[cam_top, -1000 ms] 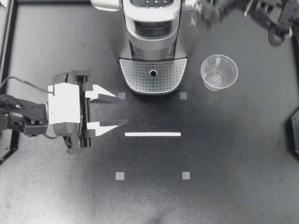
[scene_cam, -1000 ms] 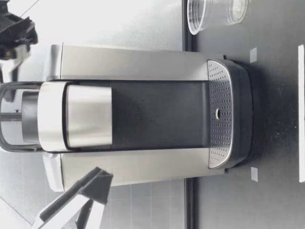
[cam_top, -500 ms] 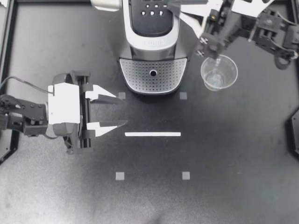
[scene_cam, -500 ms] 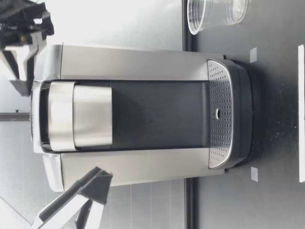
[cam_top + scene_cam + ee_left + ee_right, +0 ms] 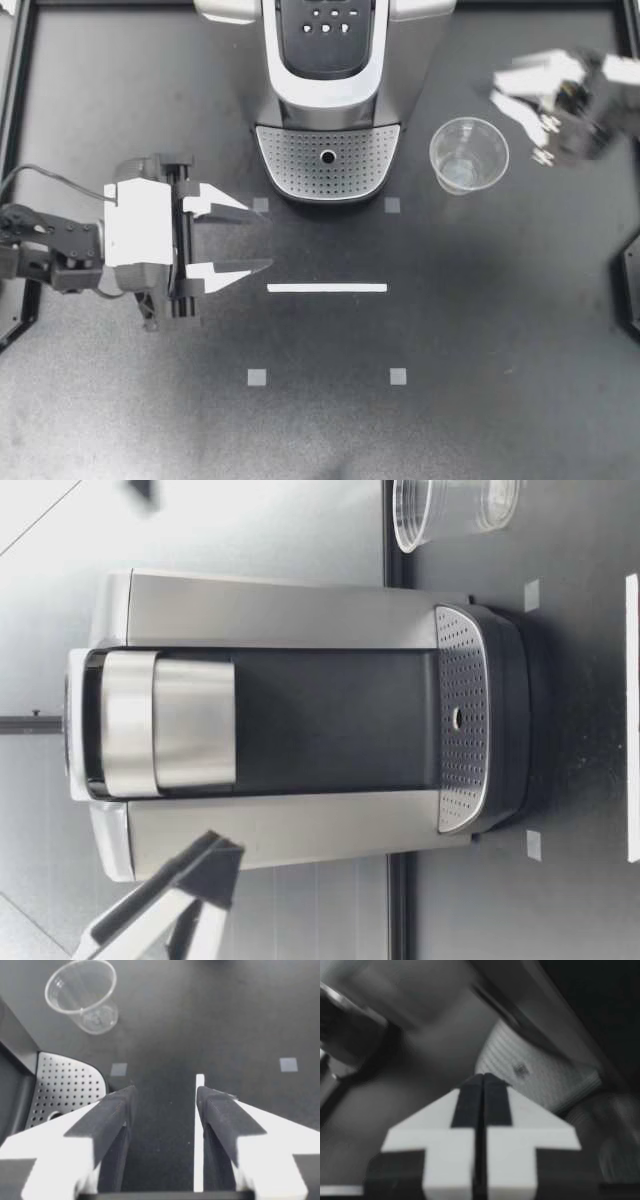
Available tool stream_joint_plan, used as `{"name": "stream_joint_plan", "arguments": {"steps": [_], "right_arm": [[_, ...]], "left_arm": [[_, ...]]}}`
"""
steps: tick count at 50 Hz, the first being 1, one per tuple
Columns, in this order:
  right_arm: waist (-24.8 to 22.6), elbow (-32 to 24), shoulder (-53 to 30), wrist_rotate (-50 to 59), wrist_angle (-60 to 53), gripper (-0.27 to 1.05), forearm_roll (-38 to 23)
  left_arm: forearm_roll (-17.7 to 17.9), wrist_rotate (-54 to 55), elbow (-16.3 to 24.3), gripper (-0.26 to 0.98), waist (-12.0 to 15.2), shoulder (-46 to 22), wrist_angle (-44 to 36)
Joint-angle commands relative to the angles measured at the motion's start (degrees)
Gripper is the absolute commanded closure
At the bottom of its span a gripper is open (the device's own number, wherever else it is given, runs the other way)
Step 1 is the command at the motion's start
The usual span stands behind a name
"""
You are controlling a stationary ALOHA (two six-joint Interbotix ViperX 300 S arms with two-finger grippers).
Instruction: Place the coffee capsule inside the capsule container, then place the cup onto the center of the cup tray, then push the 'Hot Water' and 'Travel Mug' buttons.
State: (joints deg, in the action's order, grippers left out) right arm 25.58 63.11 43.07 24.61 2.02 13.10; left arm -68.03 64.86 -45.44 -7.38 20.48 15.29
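Near the back edge of the table, the cup [image 5: 469, 155] stands just beside the coffee machine [image 5: 330, 60], and the right gripper [image 5: 522, 102], fingers pressed together, is well above the cup, clear of it, while the left gripper [image 5: 238, 237] sits spread open toward the left edge.

Cup [image 5: 468, 154] right of cup tray [image 5: 300, 160]

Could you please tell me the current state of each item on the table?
Silver and black coffee machine: lid closed.
Clear plastic cup: upright, empty, on the table beside the machine.
Perforated metal cup tray: bare.
Left gripper: open, empty.
Right gripper: shut, empty.
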Motion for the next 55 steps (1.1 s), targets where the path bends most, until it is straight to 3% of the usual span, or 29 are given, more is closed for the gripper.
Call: {"name": "stream_joint_plan", "arguments": {"steps": [1,16,35,55], "right_arm": [[1.23,2.29,2.55,1.67,0.7,0.71,0.26],[6.59,10.11,2.46,6.15,1.32,0.71,0.18],[7.29,10.28,-5.36,6.24,0.79,0.69,0.18],[7.21,8.53,-8.61,6.33,0.0,0.23,-0.09]], "left_arm": [[-0.09,0.09,0.62,0.29,0.0,0.09,0.09],[-0.09,0.18,0.79,0.29,0.0,-0.97,-0.44],[-0.09,0.18,0.53,0.29,0.0,-2.37,-0.44],[-0.18,0.18,0.53,0.29,0.0,-3.34,-0.44]]}}
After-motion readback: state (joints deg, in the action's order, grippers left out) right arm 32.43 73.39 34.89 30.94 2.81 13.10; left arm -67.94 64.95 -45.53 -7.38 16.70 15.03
